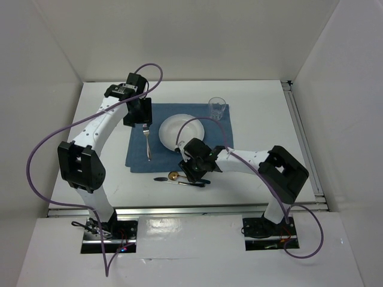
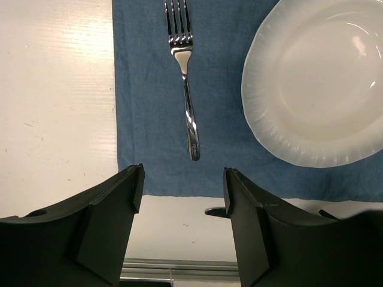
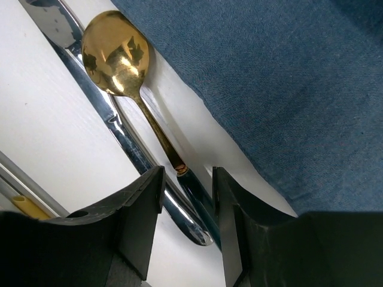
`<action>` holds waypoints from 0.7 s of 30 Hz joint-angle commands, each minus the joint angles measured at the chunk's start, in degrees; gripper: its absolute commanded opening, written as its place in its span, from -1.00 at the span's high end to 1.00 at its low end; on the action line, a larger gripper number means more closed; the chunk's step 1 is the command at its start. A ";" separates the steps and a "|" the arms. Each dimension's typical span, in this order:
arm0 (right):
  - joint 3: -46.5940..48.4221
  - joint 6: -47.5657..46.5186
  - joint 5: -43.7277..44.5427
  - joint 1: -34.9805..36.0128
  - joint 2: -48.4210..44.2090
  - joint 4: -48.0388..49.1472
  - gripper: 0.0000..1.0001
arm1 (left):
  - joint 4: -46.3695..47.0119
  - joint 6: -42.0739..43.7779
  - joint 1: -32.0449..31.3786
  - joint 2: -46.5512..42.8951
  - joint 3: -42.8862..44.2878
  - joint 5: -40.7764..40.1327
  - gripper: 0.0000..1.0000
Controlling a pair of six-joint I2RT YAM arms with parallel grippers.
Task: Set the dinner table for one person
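Note:
On the white dinner table (image 1: 263, 122) lies a blue placemat (image 1: 137, 156) with a white plate (image 1: 179, 130), a fork (image 1: 147, 143) to its left and a clear glass (image 1: 217, 107) at its far right corner. A gold spoon (image 1: 174, 176) with a dark handle and a silver knife (image 1: 160, 179) lie on the table in front of the mat. My right gripper (image 1: 192, 173) is low over their handles. In the right wrist view its jaws (image 3: 187, 179) stand narrowly apart around the spoon's dark handle (image 3: 197, 190) and the knife's handle end (image 3: 179, 209). My left gripper (image 2: 182, 185) is open and empty above the fork (image 2: 188, 89).
A metal rail (image 1: 179, 210) runs along the table's near edge and another (image 1: 305, 143) along the right side. White walls close in the back and sides. Purple cables loop from both arms.

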 commanded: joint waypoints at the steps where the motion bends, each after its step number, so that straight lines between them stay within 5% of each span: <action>1: -0.57 -1.00 0.31 0.21 0.66 2.09 0.03 | -0.32 -0.21 -0.20 0.26 -0.45 0.24 -0.45; 6: -1.19 -1.00 1.62 0.21 1.27 2.09 0.09 | -0.32 -0.21 -0.20 0.26 0.07 0.24 -0.45; 12: -1.19 -3.10 1.62 0.74 0.58 2.09 0.65 | -0.32 -0.21 -0.20 0.26 0.07 -0.28 -0.45; 21: 4.17 -5.75 0.57 2.93 -8.56 -6.67 1.00 | -0.32 -0.73 -0.20 0.26 0.68 -0.81 -0.45</action>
